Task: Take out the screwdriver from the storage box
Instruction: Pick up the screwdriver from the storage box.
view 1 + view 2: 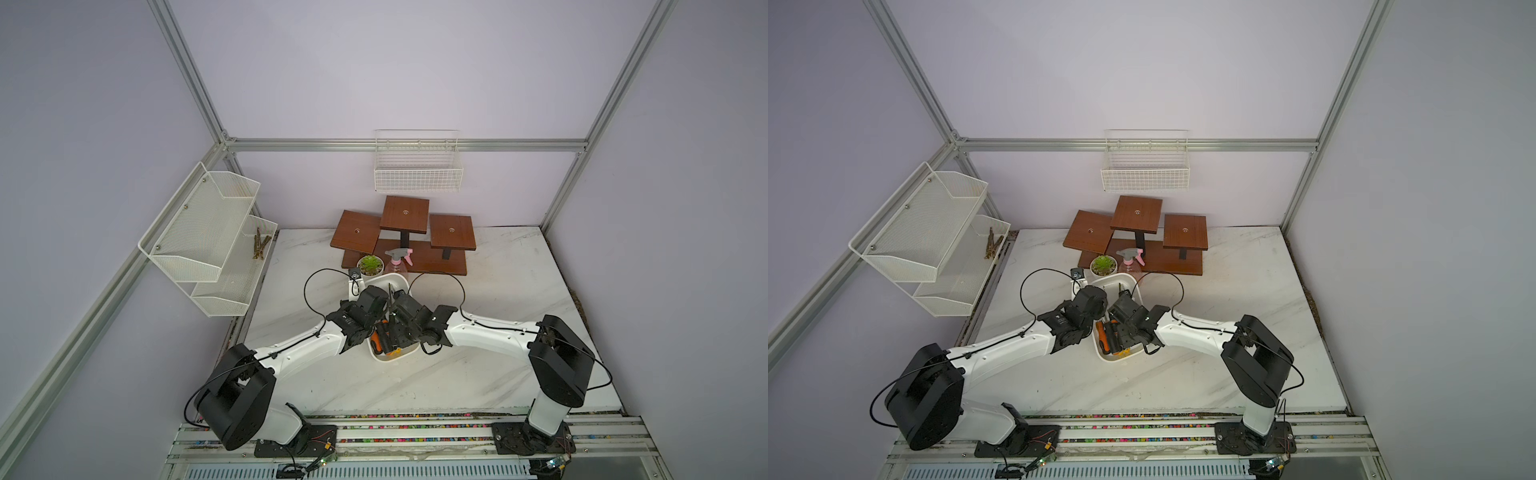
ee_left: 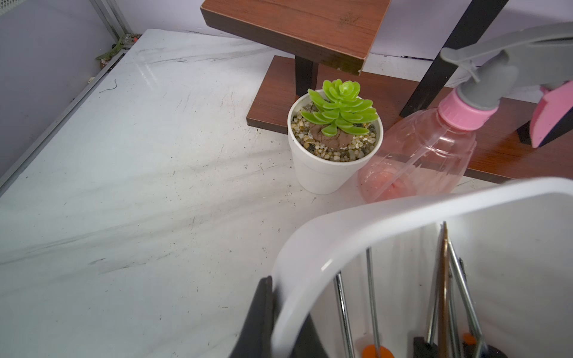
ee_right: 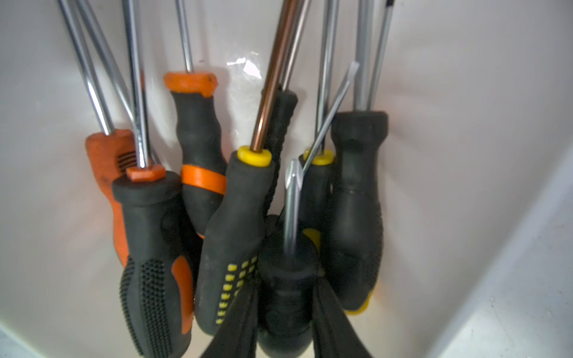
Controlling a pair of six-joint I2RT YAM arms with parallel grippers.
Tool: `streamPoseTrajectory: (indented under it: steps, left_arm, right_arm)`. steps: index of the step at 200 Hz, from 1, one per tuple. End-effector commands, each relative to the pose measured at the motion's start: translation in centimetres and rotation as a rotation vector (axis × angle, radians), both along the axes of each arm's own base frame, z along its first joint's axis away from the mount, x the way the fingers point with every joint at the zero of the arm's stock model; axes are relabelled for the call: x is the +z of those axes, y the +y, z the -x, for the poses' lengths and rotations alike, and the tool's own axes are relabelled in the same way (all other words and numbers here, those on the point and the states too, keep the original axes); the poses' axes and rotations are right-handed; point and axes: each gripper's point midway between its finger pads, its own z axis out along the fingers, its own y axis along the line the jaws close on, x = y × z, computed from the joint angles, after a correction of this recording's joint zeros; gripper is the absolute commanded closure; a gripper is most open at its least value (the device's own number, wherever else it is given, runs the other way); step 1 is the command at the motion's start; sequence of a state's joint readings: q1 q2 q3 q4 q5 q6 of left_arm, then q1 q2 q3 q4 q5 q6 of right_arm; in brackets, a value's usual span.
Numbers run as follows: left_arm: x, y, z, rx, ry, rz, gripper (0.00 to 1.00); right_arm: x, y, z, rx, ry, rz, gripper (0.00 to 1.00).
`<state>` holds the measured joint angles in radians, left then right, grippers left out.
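The white storage box [image 1: 400,278] [image 1: 1105,286] stands mid-table in both top views, with both wrists over it. Several screwdrivers with black, orange and yellow handles lie in it, shafts pointing to the far end. In the left wrist view my left gripper [image 2: 280,325] is shut on the box's rolled rim [image 2: 310,248], one finger outside and one inside. In the right wrist view my right gripper [image 3: 285,313] is part open around the black handle of a short screwdriver [image 3: 286,279], whose shaft [image 3: 291,214] points away over the others.
Just beyond the box stand a potted succulent [image 2: 336,139] [image 1: 370,266] and a pink spray bottle [image 2: 418,155] [image 1: 397,259]. A stepped wooden stand [image 1: 405,232] is behind them. A wire basket [image 1: 417,166] hangs on the back wall and a mesh shelf [image 1: 208,241] on the left wall.
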<state>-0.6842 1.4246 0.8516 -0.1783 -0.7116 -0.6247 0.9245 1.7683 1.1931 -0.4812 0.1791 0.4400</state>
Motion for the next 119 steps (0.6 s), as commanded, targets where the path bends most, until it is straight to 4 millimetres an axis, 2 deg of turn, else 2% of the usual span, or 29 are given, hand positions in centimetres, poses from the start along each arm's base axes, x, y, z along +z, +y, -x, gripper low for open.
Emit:
streamPoseTrajectory:
  steps: [1,23,34,49,71,119]
  left_arm:
    - [2.9,-2.0,-0.1,-0.047,-0.096,0.094,1.00]
    - [2.8,-2.3,0.0,-0.053,-0.095,0.093,1.00]
    - [2.8,-2.3,0.0,-0.053,-0.096,0.090,1.00]
    - [2.8,-2.3,0.0,-0.050,-0.100,0.092,1.00]
    - [2.8,-2.3,0.0,-0.051,-0.102,0.091,1.00]
    - [2.7,-2.1,0.1,-0.038,-0.099,0.089,1.00]
  right_arm:
    - [-2.7,-1.1,-1.3,-0.029,0.009,0.063,0.65]
    - [-3.5,-1.3,-1.6,-0.032,0.017,0.077,0.54]
    - [-3.7,-1.2,-1.8,-0.035,0.018,0.073,0.53]
    - [-4.1,-1.4,-1.9,-0.039,0.020,0.076,0.54]
    - [-4.3,-1.6,-2.1,-0.042,0.021,0.071,0.65]
    - [-5.6,-2.1,-1.8,-0.022,0.070,0.074,0.65]
